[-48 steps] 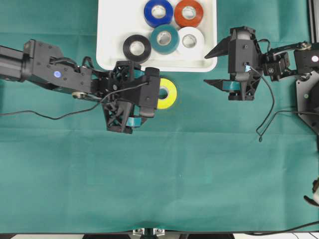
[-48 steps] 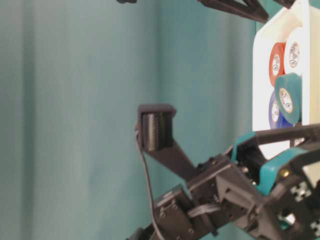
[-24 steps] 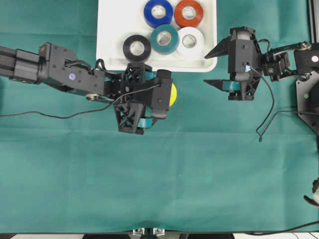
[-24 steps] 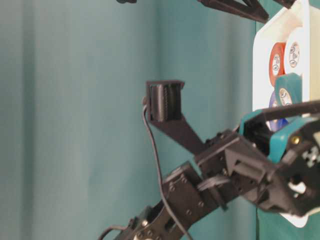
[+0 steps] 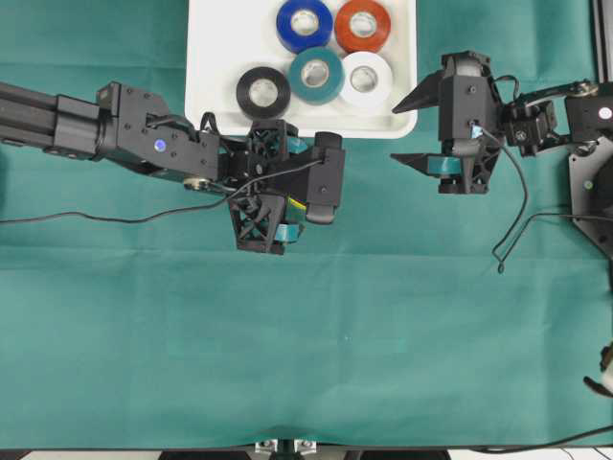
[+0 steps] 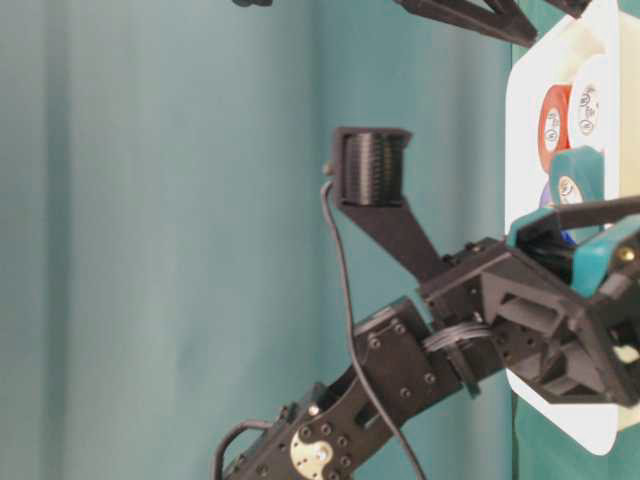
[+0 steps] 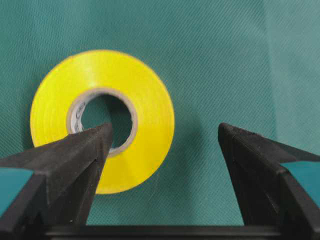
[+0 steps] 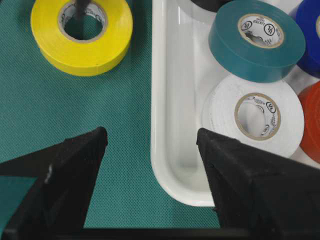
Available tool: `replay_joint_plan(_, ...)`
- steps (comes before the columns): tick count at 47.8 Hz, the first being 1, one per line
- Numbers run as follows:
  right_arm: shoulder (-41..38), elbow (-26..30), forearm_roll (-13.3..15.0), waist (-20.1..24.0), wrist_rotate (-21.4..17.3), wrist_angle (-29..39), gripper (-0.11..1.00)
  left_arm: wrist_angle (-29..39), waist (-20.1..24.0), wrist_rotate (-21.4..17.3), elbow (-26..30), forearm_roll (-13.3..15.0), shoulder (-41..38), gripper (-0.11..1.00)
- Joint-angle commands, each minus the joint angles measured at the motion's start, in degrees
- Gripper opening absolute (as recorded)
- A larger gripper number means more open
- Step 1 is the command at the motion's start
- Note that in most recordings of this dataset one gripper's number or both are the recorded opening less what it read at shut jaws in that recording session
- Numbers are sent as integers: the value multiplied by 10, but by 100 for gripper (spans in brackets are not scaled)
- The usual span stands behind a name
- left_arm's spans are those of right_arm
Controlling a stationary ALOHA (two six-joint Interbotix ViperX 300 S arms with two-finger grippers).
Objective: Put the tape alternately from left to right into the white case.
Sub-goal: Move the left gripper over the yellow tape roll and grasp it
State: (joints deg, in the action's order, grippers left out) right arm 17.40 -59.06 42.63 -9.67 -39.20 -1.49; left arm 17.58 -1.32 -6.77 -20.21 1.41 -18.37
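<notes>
Green table cloth carries the yellow tape (image 7: 102, 120) under the wide-apart left gripper (image 7: 162, 150), seemingly off-centre, risking a miss.

free: green counter (image 5: 335, 364) wide and bare in front | case: white case (image 5: 206, 67) left part has room | in the way: five rolls at its right, left arm (image 5: 144, 144) over the yellow roll (image 7: 102, 120)

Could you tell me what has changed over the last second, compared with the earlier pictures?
The left gripper, fingers open, has slid rightward over the yellow tape and now hides most of it from overhead; nothing is gripped. The right gripper, white case and its five rolls have not moved.
</notes>
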Motion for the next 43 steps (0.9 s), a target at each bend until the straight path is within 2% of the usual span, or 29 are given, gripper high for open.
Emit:
replay_joint_plan(1, 7, 4, -1, 2, 0, -7, 81, 10, 1, 0, 14, -1, 3, 84)
replay_joint_plan(14, 2, 4, -1, 2, -1, -7, 81, 12, 4, 0, 39, -1, -21, 83)
replay_joint_plan(23, 2, 4, -1, 2, 0, -7, 81, 20, 4, 0, 42, -1, -24, 74)
replay_joint_plan(26, 2, 4, -1, 2, 0, -7, 81, 28, 4, 0, 42, -1, -23, 66)
replay_joint_plan(36, 2, 4, -1, 2, 0, -7, 81, 32, 4, 0, 42, -1, -15, 12)
replay_joint_plan(40, 2, 4, -1, 2, 0, -7, 81, 32, 4, 0, 42, -1, -12, 0)
replay_joint_plan(43, 2, 4, -1, 2, 0, -7, 81, 32, 4, 0, 42, -1, -11, -3)
